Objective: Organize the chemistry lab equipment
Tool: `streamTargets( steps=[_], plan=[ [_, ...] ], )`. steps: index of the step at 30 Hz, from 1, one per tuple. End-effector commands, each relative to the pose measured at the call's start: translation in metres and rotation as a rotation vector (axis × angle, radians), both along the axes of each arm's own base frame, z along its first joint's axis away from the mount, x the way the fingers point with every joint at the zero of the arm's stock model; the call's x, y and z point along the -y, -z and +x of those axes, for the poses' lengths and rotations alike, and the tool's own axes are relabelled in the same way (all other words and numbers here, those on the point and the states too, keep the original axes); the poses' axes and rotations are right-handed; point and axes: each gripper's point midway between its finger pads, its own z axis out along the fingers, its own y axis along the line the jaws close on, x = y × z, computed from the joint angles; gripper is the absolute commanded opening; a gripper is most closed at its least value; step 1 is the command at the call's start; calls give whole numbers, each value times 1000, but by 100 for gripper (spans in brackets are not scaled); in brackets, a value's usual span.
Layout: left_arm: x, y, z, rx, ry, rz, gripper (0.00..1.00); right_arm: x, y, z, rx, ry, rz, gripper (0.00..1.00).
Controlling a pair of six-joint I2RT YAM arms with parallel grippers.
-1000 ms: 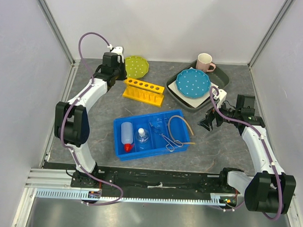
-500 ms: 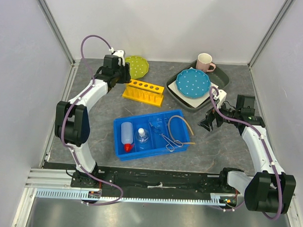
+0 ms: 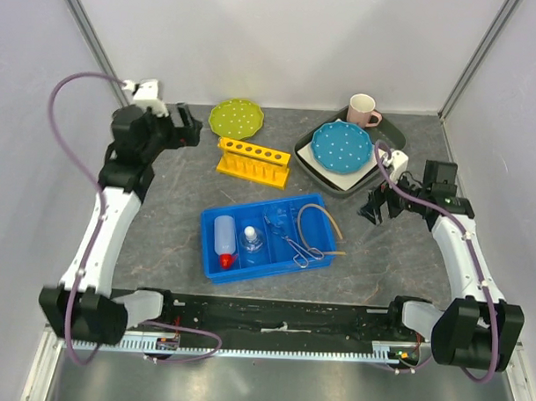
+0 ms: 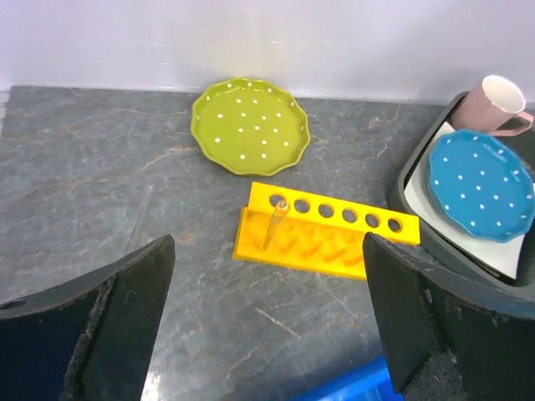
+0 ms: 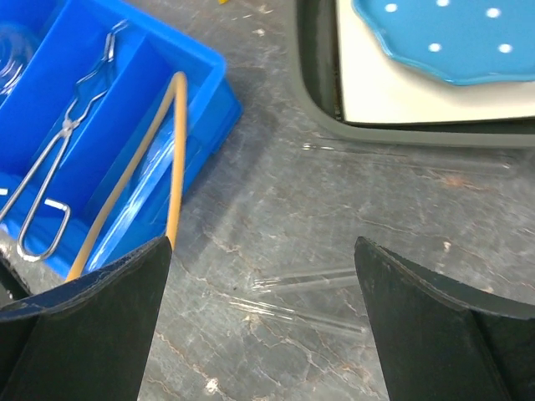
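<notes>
The blue tray (image 3: 266, 253) holds the white squeeze bottle (image 3: 223, 238), the clear flask (image 3: 251, 242), the metal tongs (image 3: 297, 245) (image 5: 58, 159) and the tan tubing (image 3: 324, 222) (image 5: 171, 142), whose loop reaches over the tray's right wall. My left gripper (image 3: 187, 127) (image 4: 267, 326) hangs open and empty to the left of the yellow rack (image 3: 254, 160) (image 4: 326, 230). One glass tube (image 4: 274, 224) stands in the rack's leftmost hole. My right gripper (image 3: 373, 209) (image 5: 263, 326) is open above two clear glass tubes (image 5: 309, 280) lying on the table right of the tray.
A third glass tube (image 5: 401, 154) lies along the grey tray (image 3: 389, 134). That tray carries the blue dotted plate (image 3: 342, 146) (image 4: 481, 184) and the pink mug (image 3: 363, 108) (image 4: 500, 104). The green dotted plate (image 3: 236, 118) (image 4: 251, 125) sits behind the rack.
My left gripper opened wide and drew back to the left, away from the rack, as its arm swung out. The right arm barely shifted.
</notes>
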Motion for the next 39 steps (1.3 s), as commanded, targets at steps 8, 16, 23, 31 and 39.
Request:
streamTargets(
  steps=[8,16,23,31,39],
  plan=[
    [5,83,-116,-110,133,-110,99,41,19,5,-350,215,-123,98],
    [-2,104,-139,-103,111,-82,98,52,36,51,-438,512,-13,94],
    [-6,102,-138,-88,94,-62,98,74,54,91,-477,648,-7,61],
    [-9,102,-138,-88,77,-54,96,73,83,125,-593,761,80,51],
    [-10,109,-134,-114,71,-51,96,54,97,147,-650,754,132,45]
  ],
)
